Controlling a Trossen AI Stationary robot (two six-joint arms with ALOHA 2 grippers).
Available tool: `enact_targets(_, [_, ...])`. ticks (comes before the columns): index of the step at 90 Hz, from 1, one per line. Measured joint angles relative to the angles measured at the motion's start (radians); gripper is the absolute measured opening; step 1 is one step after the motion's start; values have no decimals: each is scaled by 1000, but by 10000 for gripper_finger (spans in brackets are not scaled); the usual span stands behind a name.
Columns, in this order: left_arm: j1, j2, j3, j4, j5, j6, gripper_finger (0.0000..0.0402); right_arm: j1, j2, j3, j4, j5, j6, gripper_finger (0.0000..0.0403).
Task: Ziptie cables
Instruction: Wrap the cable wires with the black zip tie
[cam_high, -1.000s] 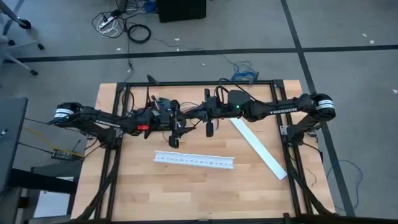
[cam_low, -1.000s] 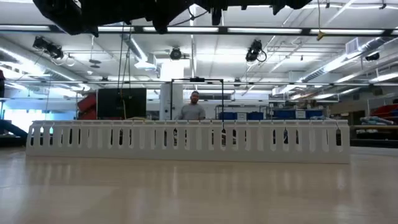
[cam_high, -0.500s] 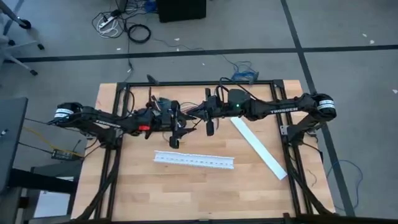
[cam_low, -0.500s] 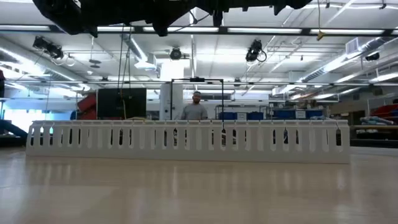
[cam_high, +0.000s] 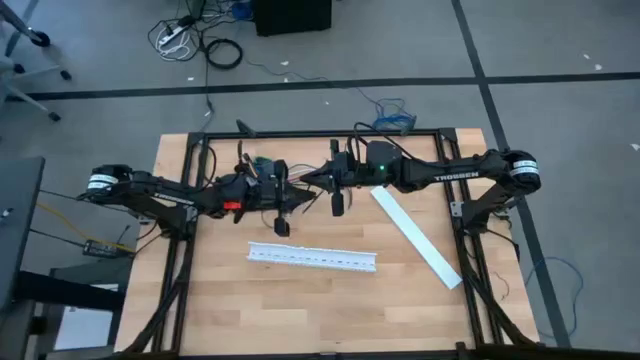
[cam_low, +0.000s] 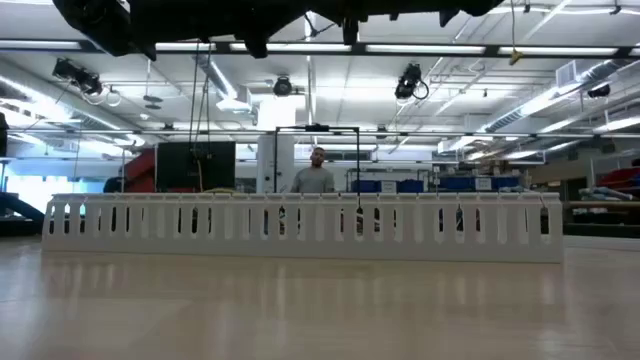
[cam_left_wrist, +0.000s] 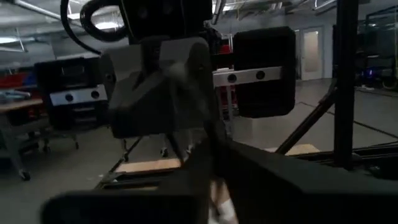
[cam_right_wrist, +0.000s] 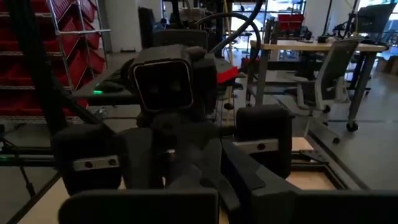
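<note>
Both grippers meet nose to nose high above the table's far middle. The cables (cam_high: 303, 180) show as a few pale and reddish wires below their tips. My left gripper (cam_high: 293, 191) comes from the left and is shut, with the thin pale ziptie between its fingers. My right gripper (cam_high: 319, 181) comes from the right with its fingers together. The ziptie shows as a thin blurred strip at my left gripper's fingers. My left gripper pinches the ziptie between its two fingers, coming level from the table's left. The cables lie on the table below it. Its own fingers hide the exact place of contact. My right gripper is shut right at the ziptie's other end (cam_high: 312, 180). Both grippers' bodies hide the spot, so I cannot tell whether it touches the ziptie or has something else.
A long white slotted channel (cam_high: 313, 257) lies across the table's middle, below the grippers, and fills the low view (cam_low: 300, 228). A flat white strip (cam_high: 415, 237) lies slanted at the right. A person (cam_low: 315, 172) stands far behind the table.
My right gripper has drifted a little toward the table's far edge. The cables stay on the table below the two grippers.
</note>
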Motion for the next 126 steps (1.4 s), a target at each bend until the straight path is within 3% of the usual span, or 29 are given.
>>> enact_targets(20, [-1, 0, 0, 28, 3, 0, 1, -3, 0, 0, -2, 12, 9, 4])
enact_targets(30, [-1, -1, 0, 26, 1, 0, 0, -3, 0, 0, -17, -22, 3, 27])
enact_targets(48, [-2, -1, 0, 20, -48, 0, 0, -4, 0, 0, -31, -40, 11, 130])
enact_targets(66, [-2, -1, -1, -3, -126, 11, 0, -9, 0, 1, -99, 126, -58, 247])
enact_targets(81, [-2, -38, -1, -86, -267, 48, 0, -40, 0, 1, -176, 177, -69, 305])
enact_targets(91, [0, -108, 0, -185, -327, 23, 0, -54, 0, 1, -229, 166, -79, 320])
enact_targets(104, [1, -255, 0, -434, -413, -24, 0, -64, 6, 1, -260, 163, -90, 324])
enact_targets(126, [4, -522, 1, -876, -412, -62, 0, -62, 142, 1, -209, 215, -128, 314])
